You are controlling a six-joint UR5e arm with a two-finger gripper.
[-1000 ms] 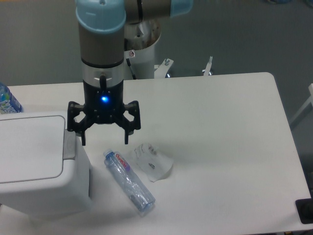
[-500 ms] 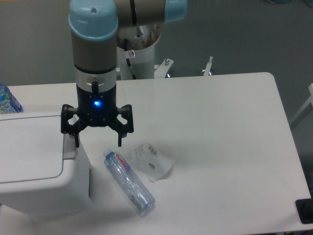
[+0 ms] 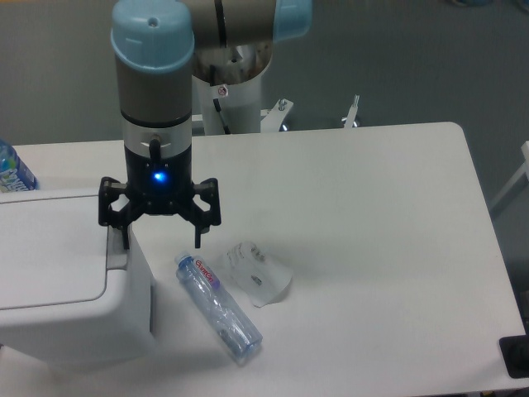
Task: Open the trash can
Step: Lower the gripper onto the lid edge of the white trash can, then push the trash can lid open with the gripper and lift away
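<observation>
- Fixed camera: my hand (image 3: 160,240) hangs from the arm with its two black fingers spread wide and nothing between them; a blue light glows on its body.
- The large boxy white plastic trash can (image 3: 70,277) sits at the near left of the white surface (image 3: 372,231), its flat rectangular lid (image 3: 50,252) down, so I judge the opening not yet done.
- The grey push tab (image 3: 117,248) runs along the can's right edge, just right of the lid. My left finger (image 3: 125,234) is right over that tab; whether it touches I cannot tell. The right finger (image 3: 198,232) hangs off the can, above bare surface.
- I read this offset as deliberate: with the fingers splayed, one tip can act as a poker on the tab while the other stays out of the way, since the tab wants a push, not a grip.
- A clear plastic water bottle with red lettering (image 3: 218,308) lies on its side just right of the can, and a crumpled clear plastic cup (image 3: 258,273) lies beside it; both are near my right finger, so a straight descent seems safest.
- A blue-labelled bottle (image 3: 12,169) peeks in at the far left edge, behind the can.
</observation>
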